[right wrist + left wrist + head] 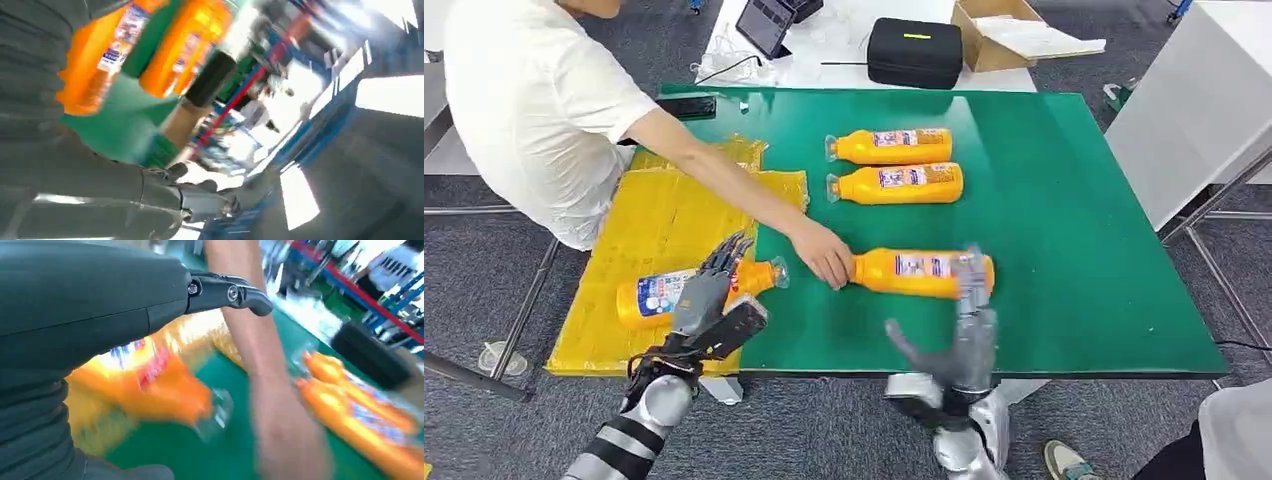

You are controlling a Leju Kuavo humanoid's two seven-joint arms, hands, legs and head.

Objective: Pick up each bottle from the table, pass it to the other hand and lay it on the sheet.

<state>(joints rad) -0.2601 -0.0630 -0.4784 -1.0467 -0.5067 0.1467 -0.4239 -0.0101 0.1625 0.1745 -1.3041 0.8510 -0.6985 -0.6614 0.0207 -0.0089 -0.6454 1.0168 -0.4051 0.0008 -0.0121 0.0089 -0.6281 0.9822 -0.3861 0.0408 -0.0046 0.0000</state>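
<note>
While a person's hand [824, 255] touches an orange plastic bottle [921, 272] on the green counter [1074, 230], both robot hands hover empty, fingers spread: left hand [709, 290], right hand [959, 340].

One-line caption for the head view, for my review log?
Left hand over an orange bottle on the yellow sheet; a person's hand touches another bottle on the green table.

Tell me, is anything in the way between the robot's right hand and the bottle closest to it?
Nothing lies between the right hand and the nearest bottle; its fingers already reach up to the bottle's base end. But a person's hand is on the bottle's cap end, so the bottle isn't free yet.
</note>
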